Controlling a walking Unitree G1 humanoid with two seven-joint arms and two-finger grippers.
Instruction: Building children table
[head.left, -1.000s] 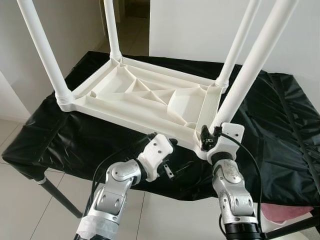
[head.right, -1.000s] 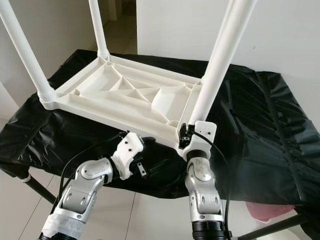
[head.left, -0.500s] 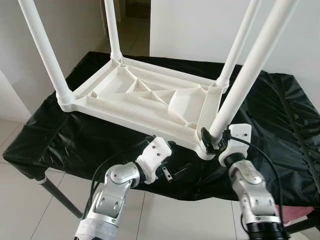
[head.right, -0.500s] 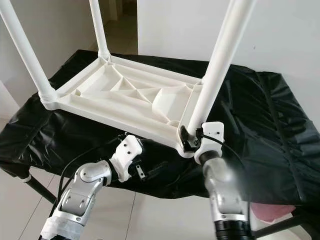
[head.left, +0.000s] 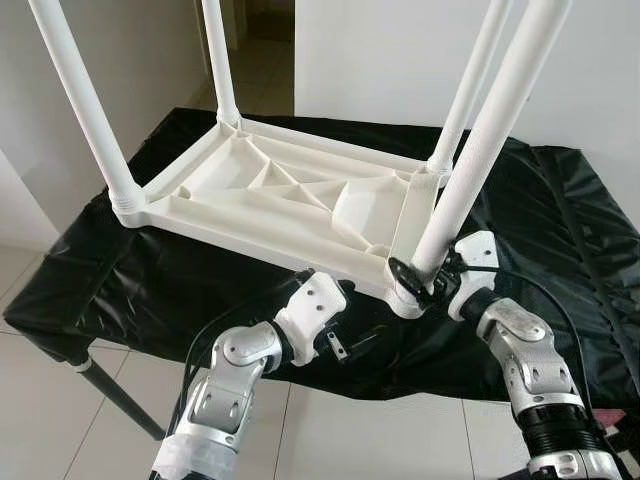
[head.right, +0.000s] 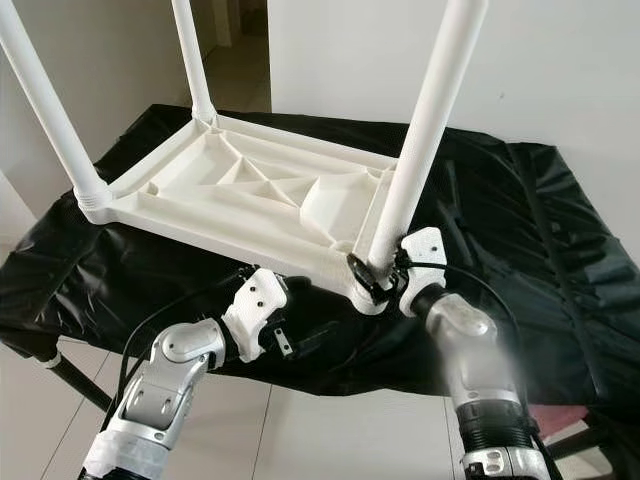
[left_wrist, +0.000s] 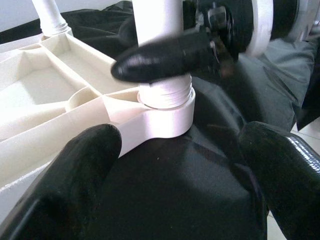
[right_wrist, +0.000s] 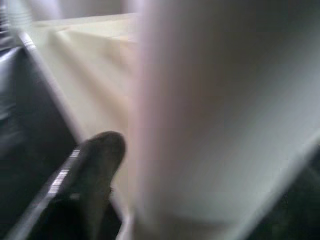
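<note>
While the white children's table (head.left: 290, 205) lies upside down on the black-covered tabletop (head.left: 560, 230), its ribbed underside faces up and four white legs rise from its corners. At about 3 to 4 o'clock in the head views, the right end effector (head.left: 415, 283) grips the base of the nearest leg (head.left: 478, 160), one black finger (left_wrist: 165, 55) wrapped across the tube just above the threaded collar where it enters the corner socket (left_wrist: 167, 117). From the right wrist camera the leg (right_wrist: 220, 110) appears as a blurred pale column with a single dark fingertip (right_wrist: 97, 160) pressed beside it. At about 6 o'clock the left end effector (head.left: 345, 340) hovers at the near edge of the tabletop, just below the table's front rim, its two fingers spread apart and touching nothing; its own camera looks between the fingertips (left_wrist: 75, 175) toward that corner socket. Black cables (head.left: 215, 325) loop along both silver arms. Pale floor tiles (head.left: 40, 400) show beneath the tabletop, and a white wall (head.left: 390, 60) stands behind it.
</note>
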